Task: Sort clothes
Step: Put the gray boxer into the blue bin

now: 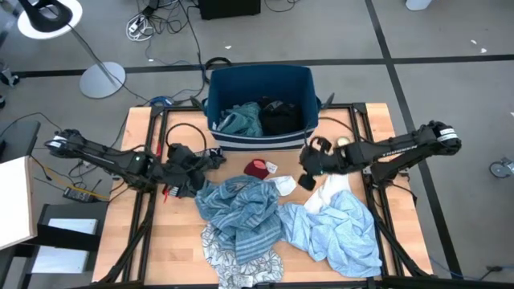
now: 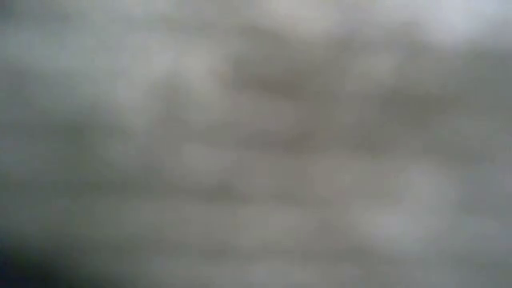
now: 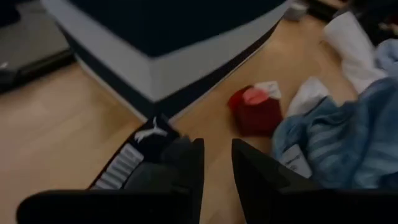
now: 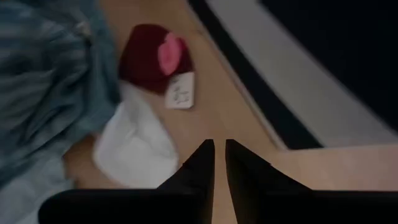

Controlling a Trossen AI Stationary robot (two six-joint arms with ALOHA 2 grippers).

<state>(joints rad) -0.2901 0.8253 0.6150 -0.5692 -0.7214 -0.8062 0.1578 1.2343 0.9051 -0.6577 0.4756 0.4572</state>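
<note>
**Bin, table and floor clutter**

Dark blue plastic bin (image 1: 259, 71) with a pale band at its foot: stands on the wooden table (image 1: 181, 233), just beyond the left gripper (image 1: 197, 178) and the right gripper (image 1: 309, 175), between the two. Fills the far part of both wrist views. Round grey lamp base (image 1: 102, 79) on the grey floor, well beyond the left gripper and out to its side; white ring light (image 1: 50, 16) farther off still. Tangle of cables (image 1: 144, 28) past the bin. Dark floor line (image 1: 450, 58) far beyond the right gripper.

leaping-cat logo on black garment (image 3: 151, 132), lettering illegible
</note>
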